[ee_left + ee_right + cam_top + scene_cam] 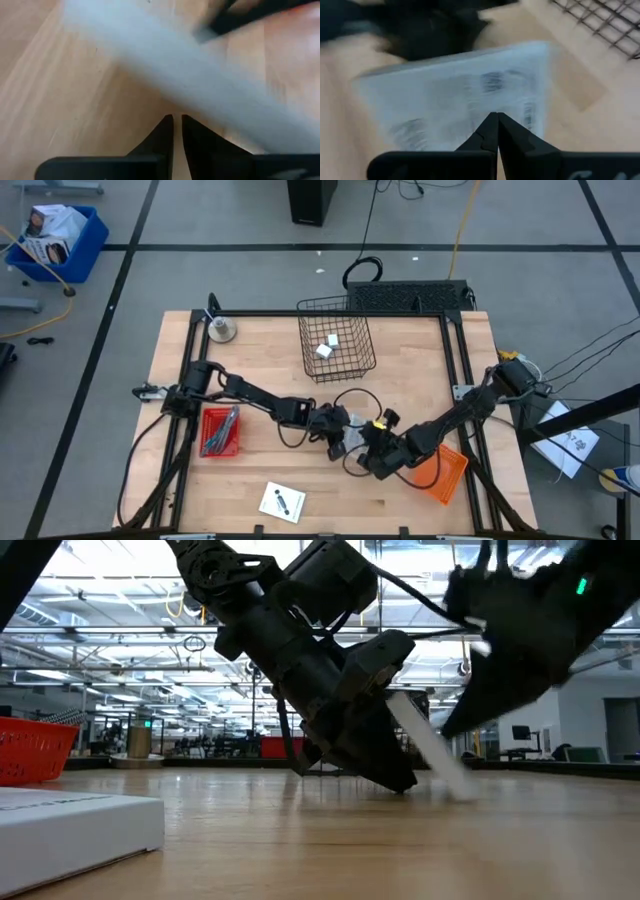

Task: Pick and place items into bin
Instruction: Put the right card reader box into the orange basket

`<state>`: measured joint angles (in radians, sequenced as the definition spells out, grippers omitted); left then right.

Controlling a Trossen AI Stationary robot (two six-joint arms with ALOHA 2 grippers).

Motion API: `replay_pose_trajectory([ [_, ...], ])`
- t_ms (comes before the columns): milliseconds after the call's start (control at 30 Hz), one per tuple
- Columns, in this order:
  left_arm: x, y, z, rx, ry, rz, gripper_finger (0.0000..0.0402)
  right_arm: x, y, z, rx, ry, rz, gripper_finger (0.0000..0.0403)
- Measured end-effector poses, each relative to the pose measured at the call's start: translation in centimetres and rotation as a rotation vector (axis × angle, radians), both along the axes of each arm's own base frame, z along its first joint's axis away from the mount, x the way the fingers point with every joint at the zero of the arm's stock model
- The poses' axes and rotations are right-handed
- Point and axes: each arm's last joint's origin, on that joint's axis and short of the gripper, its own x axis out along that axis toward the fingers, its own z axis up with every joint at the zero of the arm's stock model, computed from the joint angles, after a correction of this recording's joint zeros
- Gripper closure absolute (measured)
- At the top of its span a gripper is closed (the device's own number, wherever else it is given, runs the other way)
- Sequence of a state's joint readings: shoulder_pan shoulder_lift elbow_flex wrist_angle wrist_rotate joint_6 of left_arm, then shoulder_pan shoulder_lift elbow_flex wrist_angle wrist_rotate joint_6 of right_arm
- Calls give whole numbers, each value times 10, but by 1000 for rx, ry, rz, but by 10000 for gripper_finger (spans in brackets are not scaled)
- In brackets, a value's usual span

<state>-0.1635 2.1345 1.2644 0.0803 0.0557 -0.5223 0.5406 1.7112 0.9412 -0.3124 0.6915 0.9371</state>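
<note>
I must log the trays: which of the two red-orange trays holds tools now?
The red tray on the left side, beside the left arm's base, holds tools. The orange tray on the right, under the right arm, shows nothing inside.

A large open lab or workshop hall is stretching behind the counter (200, 480): ceiling trusses (120, 635) are running overhead, with a taped concrete floor (200, 220) below.

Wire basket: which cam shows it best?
High view: the whole wire basket shows from above at the table's far edge, two white blocks inside. Right wrist catches only a mesh corner. Low view hides it behind the arms; left wrist misses it.
</note>
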Motion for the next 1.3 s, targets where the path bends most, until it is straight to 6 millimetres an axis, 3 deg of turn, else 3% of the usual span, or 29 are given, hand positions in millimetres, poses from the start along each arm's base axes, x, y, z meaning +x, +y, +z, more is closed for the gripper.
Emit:
replay_pose_trajectory([
  [233, 0, -2, 3, -7, -21, -2, 373, -3, 5, -1, 82, 19, -11, 403],
  [433, 2, -8, 7, -10, -61, -16, 397, -19, 4, -4, 85, 95, -105, 403],
  [633, 4, -7, 10, 30, -105, 33, 382, -34, -3, -7, 132, 209, -249, 403],
  [833, 7, -7, 14, 34, -157, 36, 395, -32, -5, -8, 178, 236, -259, 403],
  [1000, 10, -7, 17, 43, -209, 44, 388, -21, 0, -8, 225, 158, -202, 403],
  [1133, 10, -7, 16, 38, -193, 34, 382, -10, 0, -8, 247, 99, -154, 403],
  [1300, 4, -14, 10, 41, -119, 14, 398, -10, -9, -10, 223, 122, -203, 403],
])
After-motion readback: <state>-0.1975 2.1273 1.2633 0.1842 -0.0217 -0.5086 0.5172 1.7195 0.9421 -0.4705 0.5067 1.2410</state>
